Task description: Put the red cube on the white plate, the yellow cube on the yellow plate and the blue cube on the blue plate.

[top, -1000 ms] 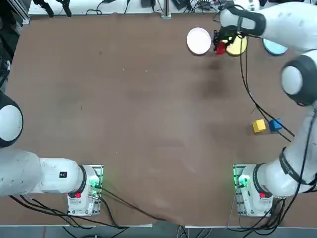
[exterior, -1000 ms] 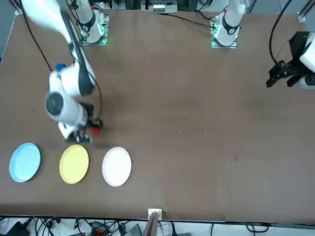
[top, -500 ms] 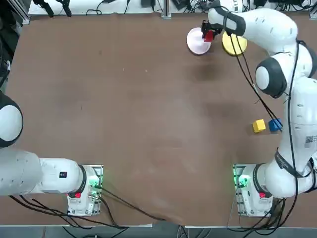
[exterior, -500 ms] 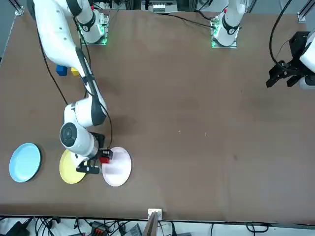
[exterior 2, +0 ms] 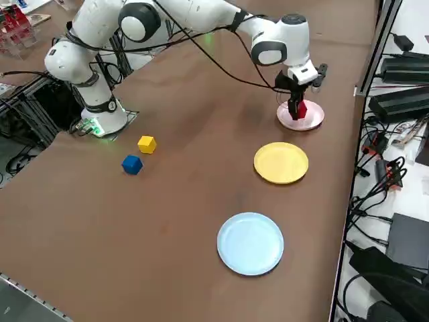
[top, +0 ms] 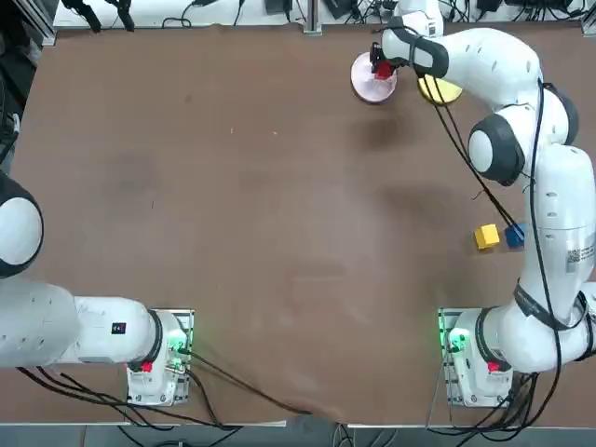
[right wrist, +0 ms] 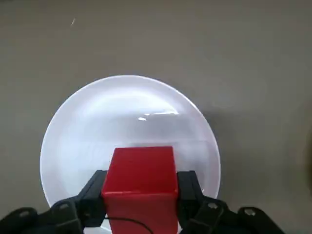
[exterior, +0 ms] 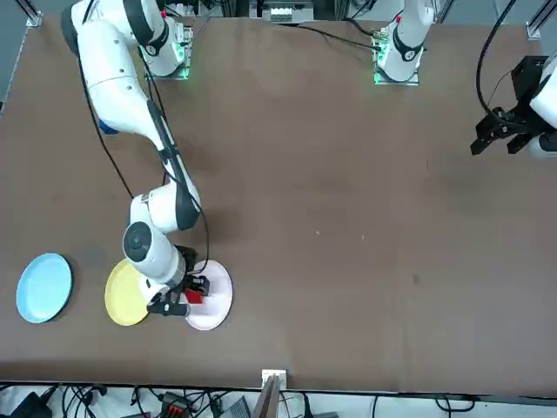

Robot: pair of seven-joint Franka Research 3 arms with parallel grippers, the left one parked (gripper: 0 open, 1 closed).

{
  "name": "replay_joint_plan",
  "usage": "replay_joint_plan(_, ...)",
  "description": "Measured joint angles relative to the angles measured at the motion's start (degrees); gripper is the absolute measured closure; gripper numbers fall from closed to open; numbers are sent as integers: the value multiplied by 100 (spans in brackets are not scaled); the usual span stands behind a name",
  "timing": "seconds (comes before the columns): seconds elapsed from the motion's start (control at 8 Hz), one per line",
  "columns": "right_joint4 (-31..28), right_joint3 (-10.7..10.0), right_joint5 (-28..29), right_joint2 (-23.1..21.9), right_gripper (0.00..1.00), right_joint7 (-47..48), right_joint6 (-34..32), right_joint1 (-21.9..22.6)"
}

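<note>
You are seeing the right gripper (right wrist: 141, 195) clamping the red cube (right wrist: 141, 178) over the white plate (right wrist: 97, 122), the yellow plate (exterior 2: 281, 162) lying just beside it

no readable text — no labels, brands or numbers on anything in view.

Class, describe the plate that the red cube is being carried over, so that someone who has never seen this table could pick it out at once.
Look along the table's far edge from the robot, where three round plates lie in a row. The white plate is the end one, beside the yellow plate. It alone sits under the right gripper, shut on the red cube.
</note>
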Motion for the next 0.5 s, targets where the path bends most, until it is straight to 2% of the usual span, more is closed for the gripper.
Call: replay_joint_plan(0.5,-1,0,0,112,30,4,-34,101)
